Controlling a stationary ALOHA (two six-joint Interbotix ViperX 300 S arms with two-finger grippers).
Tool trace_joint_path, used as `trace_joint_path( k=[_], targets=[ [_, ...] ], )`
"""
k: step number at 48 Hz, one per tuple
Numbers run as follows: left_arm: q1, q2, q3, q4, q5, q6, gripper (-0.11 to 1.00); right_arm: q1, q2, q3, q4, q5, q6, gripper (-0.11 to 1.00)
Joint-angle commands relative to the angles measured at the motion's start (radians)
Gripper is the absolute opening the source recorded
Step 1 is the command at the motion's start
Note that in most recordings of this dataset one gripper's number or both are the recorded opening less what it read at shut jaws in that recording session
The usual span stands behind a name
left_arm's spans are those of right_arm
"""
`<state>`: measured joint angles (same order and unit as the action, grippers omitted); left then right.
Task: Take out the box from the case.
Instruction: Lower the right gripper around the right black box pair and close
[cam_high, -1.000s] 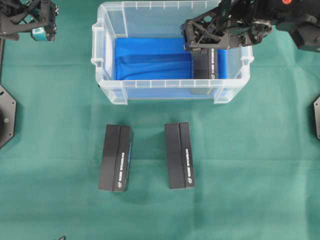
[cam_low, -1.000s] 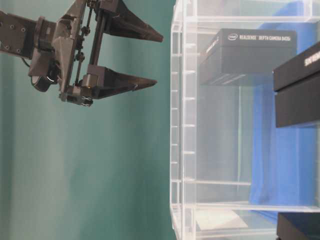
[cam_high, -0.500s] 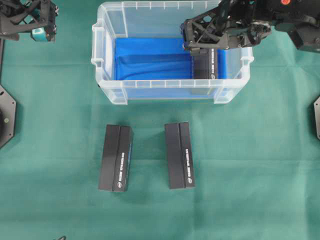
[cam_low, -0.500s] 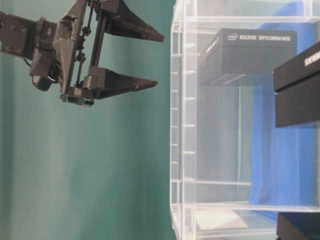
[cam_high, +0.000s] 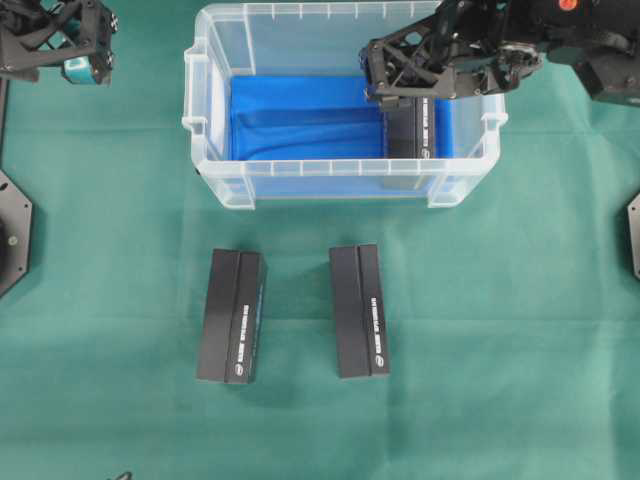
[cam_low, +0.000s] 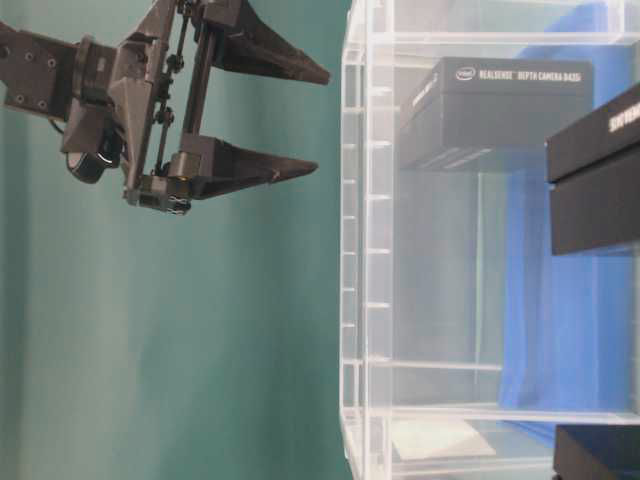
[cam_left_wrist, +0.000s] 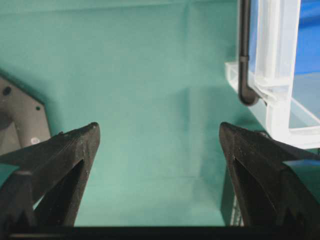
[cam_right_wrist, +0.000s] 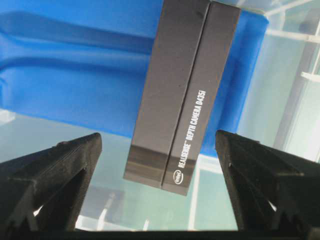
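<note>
Nothing moved, right end effector (cam_right_wrist: 157, 145) spread above box (cam_right_wrist: 182, 90)

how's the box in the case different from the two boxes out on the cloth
The box in the case lies on the blue lining inside the clear case, with the open right gripper above it; the left outside box and right outside box lie on the green tablecloth with no gripper near. The inside one is partly hidden by the arm; the outside two show fully. All three look alike: long, black, white print.
</note>
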<state>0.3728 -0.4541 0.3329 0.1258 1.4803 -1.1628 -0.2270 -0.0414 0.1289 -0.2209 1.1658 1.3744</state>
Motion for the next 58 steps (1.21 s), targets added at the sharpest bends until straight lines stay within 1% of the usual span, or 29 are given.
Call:
trace_joint_path(
  k=[1,33,58],
  targets=[
    [-0.003,-0.008,-0.015,-0.002,-0.003,0.002,0.94,0.003,-0.009,-0.021,-0.005,-0.003,0.002,0.93],
    [-0.005,-0.009,-0.015,-0.002,-0.003,0.0,0.94,0.003,0.006,0.018,-0.009,-0.006,0.002,0.93],
    [-0.009,-0.009,-0.014,0.0,-0.009,0.0,0.94,-0.002,0.037,0.055,-0.014,-0.044,0.006,0.93]
  ],
)
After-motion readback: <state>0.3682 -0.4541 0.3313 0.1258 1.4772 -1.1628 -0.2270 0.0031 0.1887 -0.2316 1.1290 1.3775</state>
